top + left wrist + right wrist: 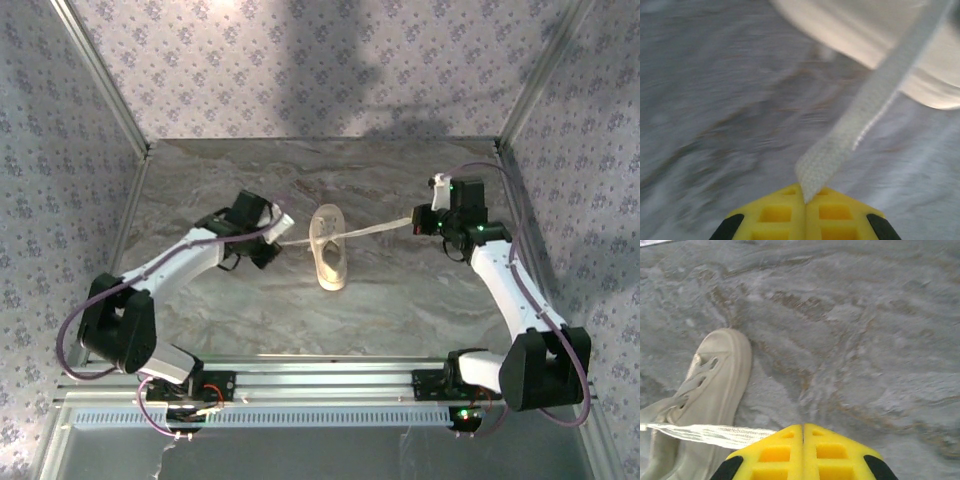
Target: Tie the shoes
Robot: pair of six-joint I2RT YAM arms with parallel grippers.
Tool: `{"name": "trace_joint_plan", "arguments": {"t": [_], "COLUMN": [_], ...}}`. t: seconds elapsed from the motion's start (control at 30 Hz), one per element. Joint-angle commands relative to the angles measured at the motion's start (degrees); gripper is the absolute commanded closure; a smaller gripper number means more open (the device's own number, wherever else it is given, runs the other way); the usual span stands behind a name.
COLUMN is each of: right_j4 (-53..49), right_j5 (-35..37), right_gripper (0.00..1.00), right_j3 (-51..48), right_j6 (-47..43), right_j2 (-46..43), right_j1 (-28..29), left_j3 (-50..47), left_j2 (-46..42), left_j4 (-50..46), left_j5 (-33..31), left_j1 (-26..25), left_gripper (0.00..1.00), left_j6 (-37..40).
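The cream-white sneaker [329, 258] sits on the grey marbled table [400, 310] midway between the two arms, toe pointing away from the bases. The left gripper [805, 192] has its yellow fingers [775, 215] pressed together, pinching the end of one flat white lace [860, 115] that runs up taut to the shoe. The right gripper [803, 427], well apart on the other side, is likewise clamped, with the other lace [705, 432] stretched sideways from its tips to the eyelets.

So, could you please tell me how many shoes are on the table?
1: the sneaker in the middle of the table, laces stretched out to both sides. None seems hidden.
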Motion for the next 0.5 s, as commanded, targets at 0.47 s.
{"name": "trace_joint_plan", "arguments": {"t": [0.47], "right_j4": [-0.43], "right_j5": [24.89], "right_gripper": [1.00], "right_j3": [3.91], "right_j6": [-7.69], "right_j2": [10.48], "right_j1": [-4.48], "left_j3": [3.89], "left_j2": [7.13], "left_j4": [-3.42], "left_j5": [3.03], "left_j1": [11.59], "left_gripper": [1.00], "left_j6": [-9.31]}}
